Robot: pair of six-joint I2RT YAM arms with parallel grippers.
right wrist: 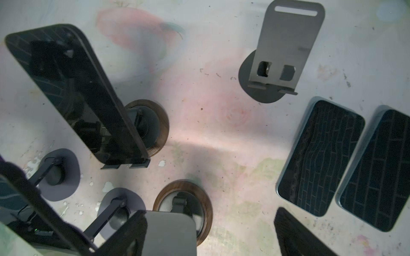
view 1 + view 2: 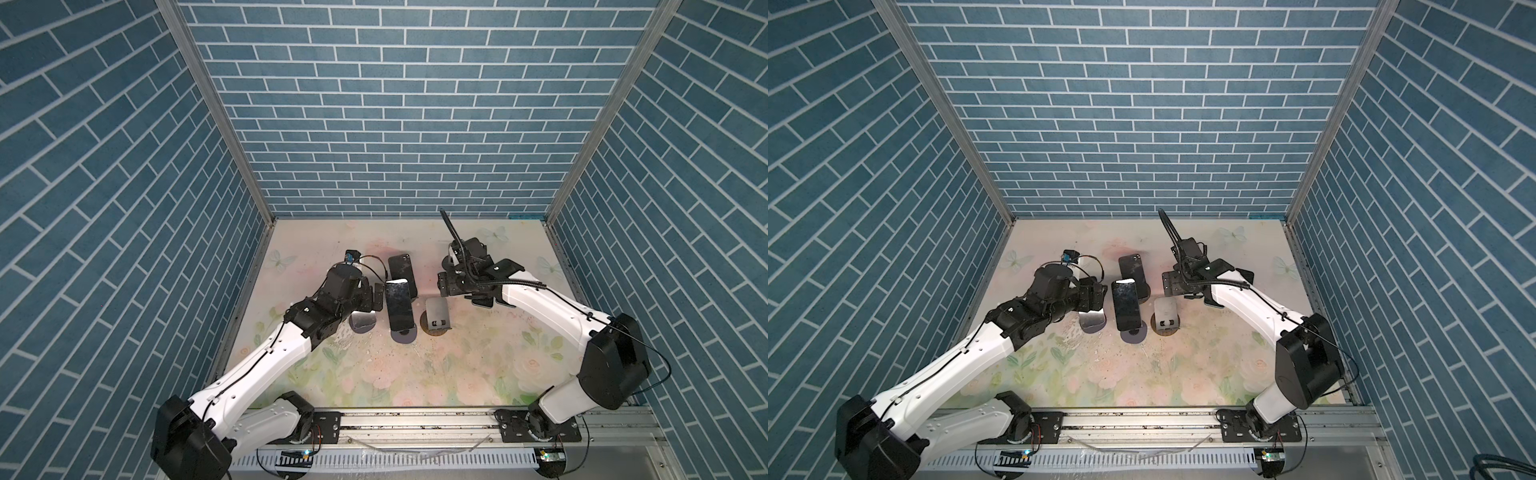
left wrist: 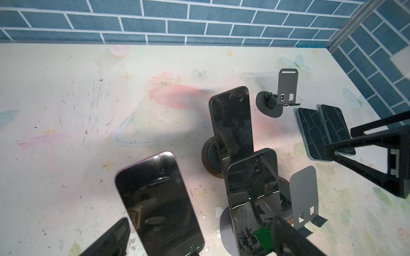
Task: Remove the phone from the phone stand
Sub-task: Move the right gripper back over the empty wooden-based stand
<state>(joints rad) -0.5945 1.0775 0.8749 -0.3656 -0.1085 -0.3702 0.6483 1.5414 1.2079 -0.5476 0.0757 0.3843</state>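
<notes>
Three dark phones stand upright on round-based stands mid-table. The purple-edged phone [image 3: 155, 199] [image 2: 363, 320] is nearest my left gripper [image 3: 199, 239] [image 2: 376, 297], which is open with this phone between its fingers, touching neither. Beside it stands a second phone [image 3: 253, 199] [image 2: 399, 309] on its phone stand [image 2: 404, 334]. A third phone [image 3: 230, 124] [image 1: 75, 93] [image 2: 402, 274] stands behind. My right gripper [image 1: 210, 235] [image 2: 461, 286] is open and empty, hovering over the back right of the table.
Two phones [image 1: 319, 157] [image 1: 375, 170] lie flat side by side below the right gripper. An empty grey stand [image 3: 304, 195] [image 2: 436, 316] is right of the middle phone, and another empty stand [image 3: 286, 88] [image 1: 286, 48] stands farther back. Brick-pattern walls enclose three sides.
</notes>
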